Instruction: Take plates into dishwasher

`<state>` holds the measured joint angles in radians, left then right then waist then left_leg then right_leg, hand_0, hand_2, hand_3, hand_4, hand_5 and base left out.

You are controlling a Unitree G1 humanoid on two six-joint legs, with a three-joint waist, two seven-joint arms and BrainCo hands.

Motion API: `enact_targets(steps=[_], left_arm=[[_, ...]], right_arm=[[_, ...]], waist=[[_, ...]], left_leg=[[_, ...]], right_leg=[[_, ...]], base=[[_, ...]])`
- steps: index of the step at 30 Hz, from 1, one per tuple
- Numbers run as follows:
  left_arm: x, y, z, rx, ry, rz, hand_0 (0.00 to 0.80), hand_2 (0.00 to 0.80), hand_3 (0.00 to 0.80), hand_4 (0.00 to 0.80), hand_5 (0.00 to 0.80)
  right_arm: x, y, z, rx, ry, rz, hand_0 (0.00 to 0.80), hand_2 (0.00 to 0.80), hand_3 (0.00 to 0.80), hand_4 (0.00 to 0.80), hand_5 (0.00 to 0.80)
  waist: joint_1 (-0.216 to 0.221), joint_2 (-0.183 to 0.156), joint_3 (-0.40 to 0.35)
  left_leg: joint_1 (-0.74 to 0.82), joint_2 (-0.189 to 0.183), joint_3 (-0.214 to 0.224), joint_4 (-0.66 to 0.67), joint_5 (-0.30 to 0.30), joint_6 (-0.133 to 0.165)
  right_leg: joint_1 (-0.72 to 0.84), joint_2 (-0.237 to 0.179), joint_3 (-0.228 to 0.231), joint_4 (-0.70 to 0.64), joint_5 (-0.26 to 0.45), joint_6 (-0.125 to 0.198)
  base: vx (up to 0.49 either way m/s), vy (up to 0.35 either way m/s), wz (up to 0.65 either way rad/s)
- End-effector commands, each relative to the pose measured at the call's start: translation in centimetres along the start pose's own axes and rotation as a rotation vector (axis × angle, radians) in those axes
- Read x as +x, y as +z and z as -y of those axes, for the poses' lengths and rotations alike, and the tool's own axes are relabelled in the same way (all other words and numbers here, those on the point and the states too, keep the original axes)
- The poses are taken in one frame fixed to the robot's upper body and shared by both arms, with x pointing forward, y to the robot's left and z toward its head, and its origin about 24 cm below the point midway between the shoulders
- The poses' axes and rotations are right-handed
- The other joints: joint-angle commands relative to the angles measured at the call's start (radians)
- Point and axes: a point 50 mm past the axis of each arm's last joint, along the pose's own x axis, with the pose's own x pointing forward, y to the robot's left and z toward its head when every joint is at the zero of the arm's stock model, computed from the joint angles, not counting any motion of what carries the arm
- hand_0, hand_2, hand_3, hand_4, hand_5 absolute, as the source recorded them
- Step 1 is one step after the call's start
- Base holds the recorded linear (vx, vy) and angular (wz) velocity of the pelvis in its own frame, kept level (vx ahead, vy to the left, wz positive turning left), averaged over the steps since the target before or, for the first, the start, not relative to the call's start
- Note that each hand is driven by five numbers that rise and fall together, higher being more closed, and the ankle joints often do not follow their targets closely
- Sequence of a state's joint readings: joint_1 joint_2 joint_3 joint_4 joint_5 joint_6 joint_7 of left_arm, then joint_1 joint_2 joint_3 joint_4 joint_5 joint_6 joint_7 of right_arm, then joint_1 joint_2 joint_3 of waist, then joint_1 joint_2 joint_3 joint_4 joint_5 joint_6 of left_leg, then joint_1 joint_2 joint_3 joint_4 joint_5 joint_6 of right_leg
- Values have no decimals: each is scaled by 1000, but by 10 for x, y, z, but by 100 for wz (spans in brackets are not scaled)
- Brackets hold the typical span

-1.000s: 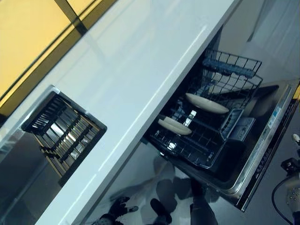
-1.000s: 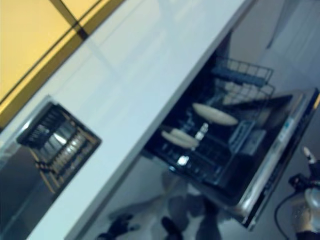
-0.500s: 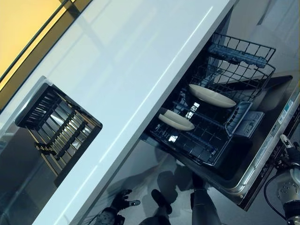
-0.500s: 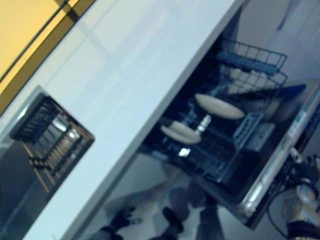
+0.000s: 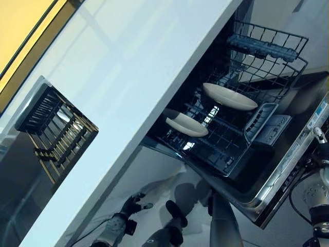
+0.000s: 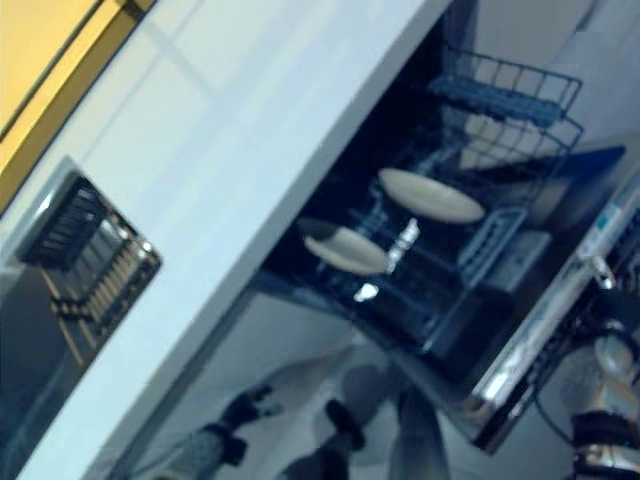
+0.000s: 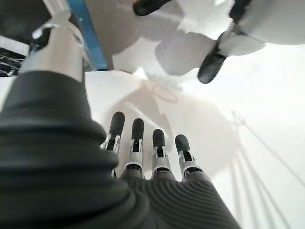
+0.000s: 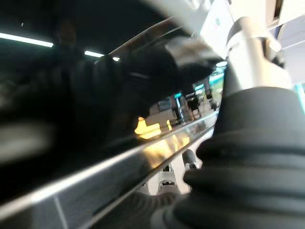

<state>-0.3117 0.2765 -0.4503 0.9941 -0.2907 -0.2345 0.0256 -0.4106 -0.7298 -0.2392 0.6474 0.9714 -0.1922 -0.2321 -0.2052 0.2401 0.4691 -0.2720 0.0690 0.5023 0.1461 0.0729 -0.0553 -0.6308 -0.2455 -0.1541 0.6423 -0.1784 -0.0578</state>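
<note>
Two cream plates lie in the pulled-out lower rack (image 5: 221, 154) of the open dishwasher: a larger plate (image 5: 230, 96) toward the back and a smaller plate (image 5: 186, 123) nearer the counter. Neither hand holds a plate. My left hand (image 7: 143, 143) hangs low over the pale floor, open, its fingers straight; the left eye view shows it as the left hand (image 5: 132, 205) below the counter. My right hand (image 5: 318, 138) is at the outer edge of the lowered dishwasher door (image 5: 288, 175), and the door's dark glossy face (image 8: 95, 95) sits very close to it in the right wrist view.
A long white counter (image 5: 128, 77) runs diagonally above the dishwasher. A dark slatted drain rack (image 5: 56, 134) sits in the sink at its left end. The upper wire rack (image 5: 267, 46) juts out above the plates. The lowered door sticks out into the floor space.
The whole picture has shifted, so the camera has moved. Both plates stay in the rack. More of my left arm shows at the bottom, and my right hand stays by the door's edge.
</note>
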Motion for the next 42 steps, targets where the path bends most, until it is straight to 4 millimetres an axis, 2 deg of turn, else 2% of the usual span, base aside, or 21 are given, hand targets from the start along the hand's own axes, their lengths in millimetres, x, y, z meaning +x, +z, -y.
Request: enact_targets(steps=[1,7,13,18,24,32,42], left_arm=[[4,45,-68,-37,243,144,0,0,0,0,0],[4,53,-78,-20,256,155,0,0,0,0,0],[3,50,-73,-12,239,145,0,0,0,0,0],[1,39,-66,-2,222,117,0,0,0,0,0],[0,29,-60,9,203,85,0,0,0,0,0],[0,25,-55,18,191,62,0,0,0,0,0],[-6,0,-40,11,155,-27,0,0,0,0,0]], right_arm=[[-4,0,5,-57,14,8,0,0,0,0,0],[-10,-14,3,-43,30,-25,0,0,0,0,0],[-17,-24,-3,-38,65,-46,0,0,0,0,0],[-24,-28,-20,-38,177,-55,0,0,0,0,0],[-35,-42,-42,-67,280,-107,0,0,0,0,0],[-34,-46,-56,-80,294,-126,0,0,0,0,0],[-36,-49,-80,-155,332,-138,0,0,0,0,0]], waist=[[-30,-38,44],[-20,-64,50],[-11,-68,51],[-8,-70,51],[-4,-73,51],[17,-69,50],[45,-56,46]], left_leg=[[-112,134,-70,183,-48,-66],[-193,169,-87,283,-78,-54],[-212,177,-99,300,-73,-57],[-203,177,-106,275,-49,-68],[-187,180,-114,246,-3,-81],[-174,182,-121,242,16,-82],[-138,173,-132,224,44,-85]], right_leg=[[54,-9,-28,108,-119,73],[-12,-5,-19,203,-142,63],[-21,-12,-15,224,-143,66],[-11,-9,-11,205,-129,74],[12,11,-9,171,-115,73],[40,6,-22,167,-117,68],[105,-8,-32,134,-108,66]], base=[[-12,-57,4],[-18,-73,-3],[19,-40,-3],[39,-18,-2],[46,-9,1],[27,-5,-3],[78,41,1]])
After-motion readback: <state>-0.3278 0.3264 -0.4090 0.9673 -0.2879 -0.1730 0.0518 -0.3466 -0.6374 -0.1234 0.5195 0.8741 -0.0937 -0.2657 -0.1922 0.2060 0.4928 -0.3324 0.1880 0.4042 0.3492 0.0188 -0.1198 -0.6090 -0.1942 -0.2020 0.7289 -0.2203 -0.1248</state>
